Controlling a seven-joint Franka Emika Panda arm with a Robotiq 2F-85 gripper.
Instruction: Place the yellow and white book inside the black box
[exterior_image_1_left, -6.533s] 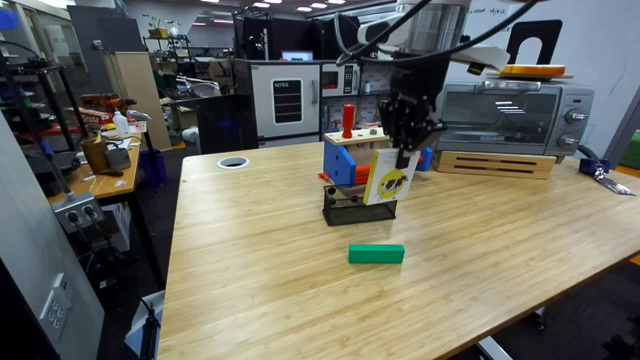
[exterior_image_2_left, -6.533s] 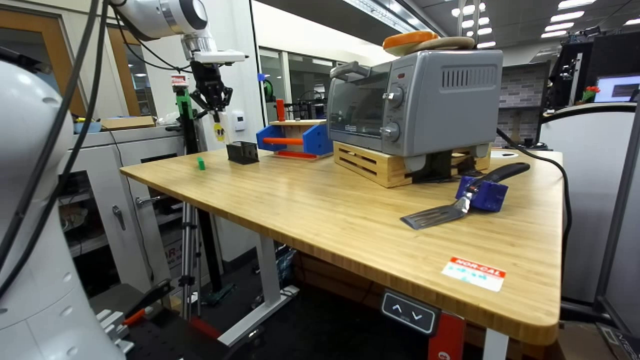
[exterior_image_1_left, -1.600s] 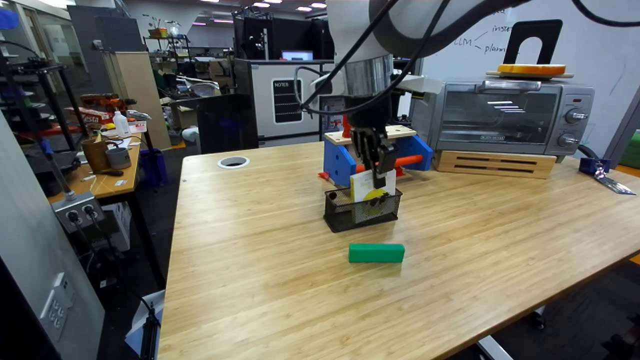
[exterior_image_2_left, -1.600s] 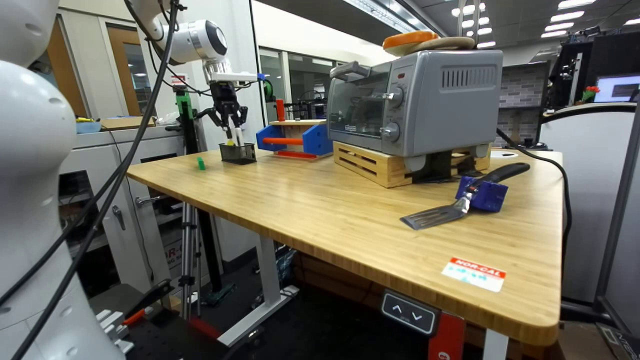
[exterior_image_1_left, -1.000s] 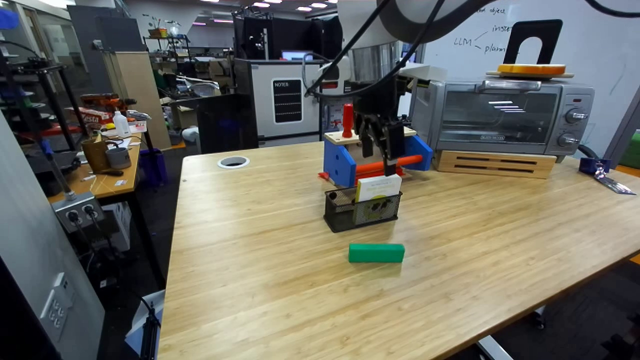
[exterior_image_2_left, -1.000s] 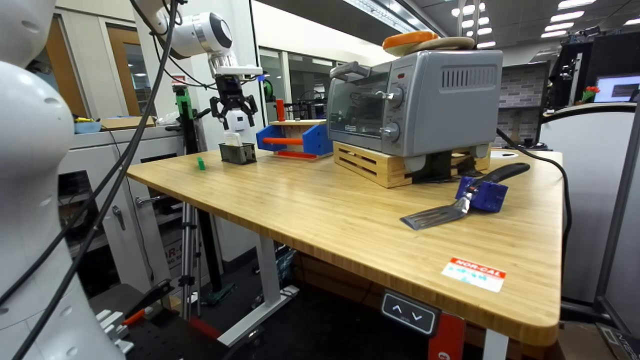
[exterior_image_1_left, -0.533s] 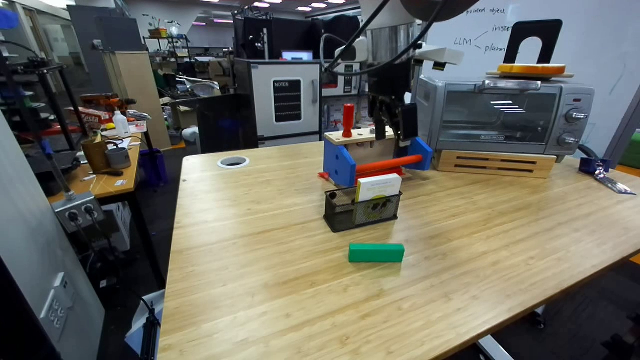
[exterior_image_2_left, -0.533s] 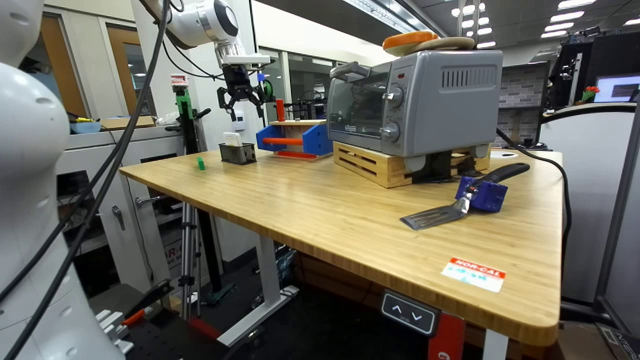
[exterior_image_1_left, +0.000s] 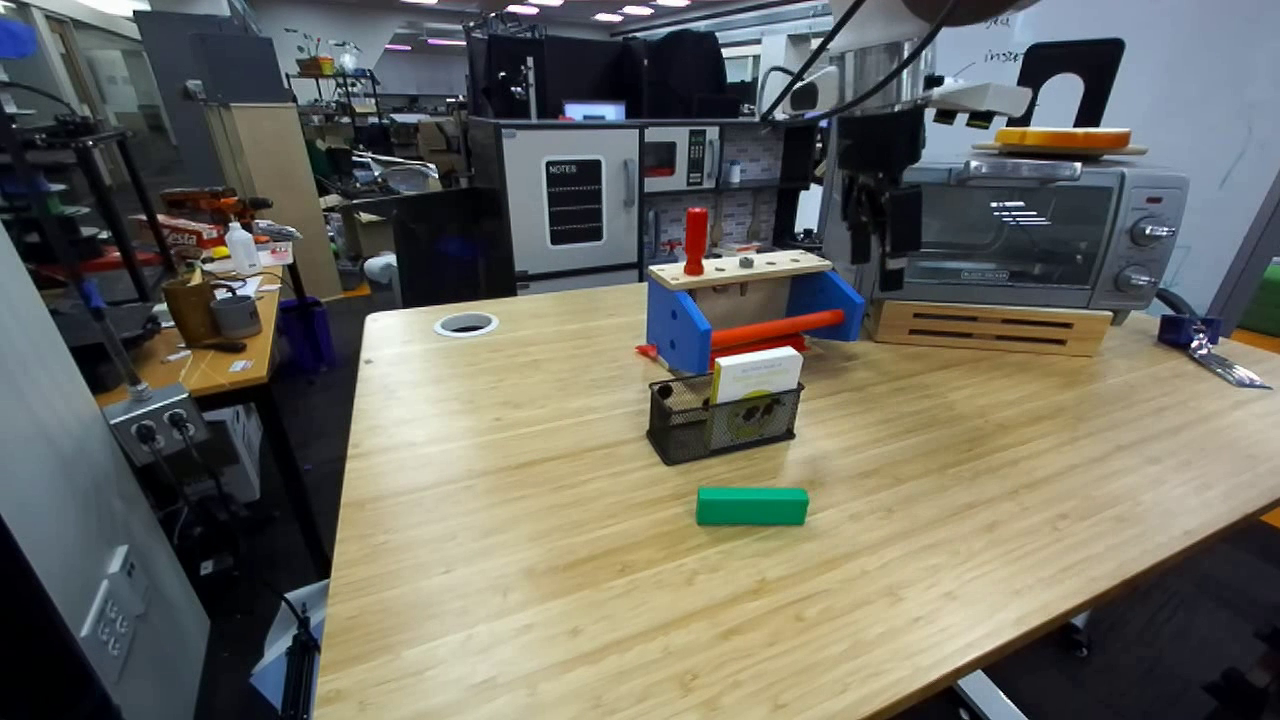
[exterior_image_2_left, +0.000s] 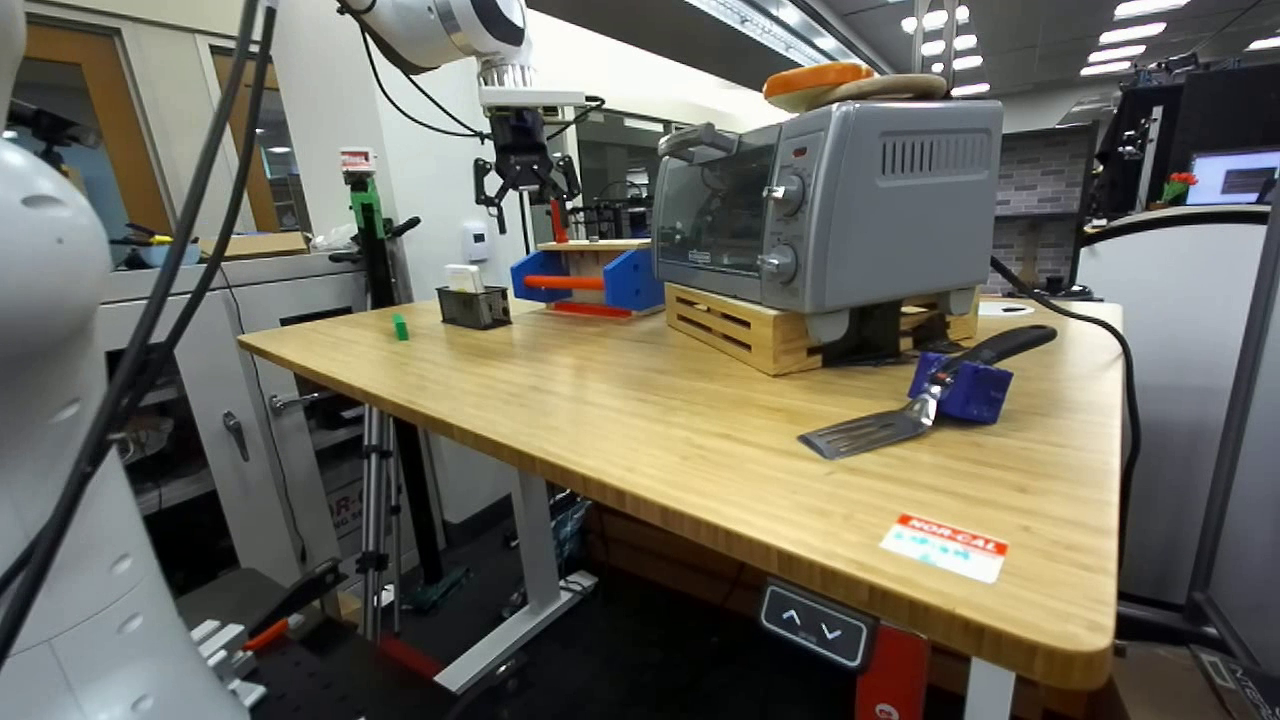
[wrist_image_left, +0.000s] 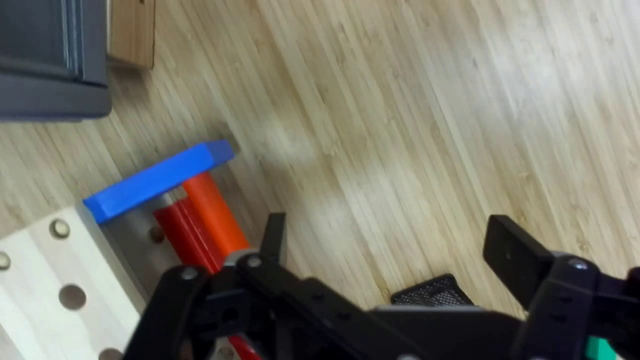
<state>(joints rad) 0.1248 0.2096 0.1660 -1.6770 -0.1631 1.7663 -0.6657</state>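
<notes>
The yellow and white book (exterior_image_1_left: 757, 374) stands upright inside the mesh black box (exterior_image_1_left: 680, 432), its white top rising above the rim. It fills the end of the box nearer the toaster oven; its cow cover shows dimly through the mesh. Both book (exterior_image_2_left: 463, 277) and box (exterior_image_2_left: 478, 310) also show in an exterior view. High above the table, away from the box on the toaster oven's side, hangs my gripper (exterior_image_2_left: 532, 222). In the wrist view the gripper (wrist_image_left: 389, 219) is wide open with nothing between its fingers. Only a corner of the black box (wrist_image_left: 431, 291) shows there; the book is hidden.
A blue toy workbench (exterior_image_1_left: 680, 325) with a red peg stands right behind the box. The toaster oven (exterior_image_1_left: 1020, 235) on its wooden stand is close to the gripper. A green block (exterior_image_1_left: 752, 506) lies in front of the box. A spatula (exterior_image_2_left: 880, 430) rests farther along the table.
My gripper held the book above the box, lowered it in, and opened. It has since risen and moved away towards the toaster oven. The book stays in the box.
</notes>
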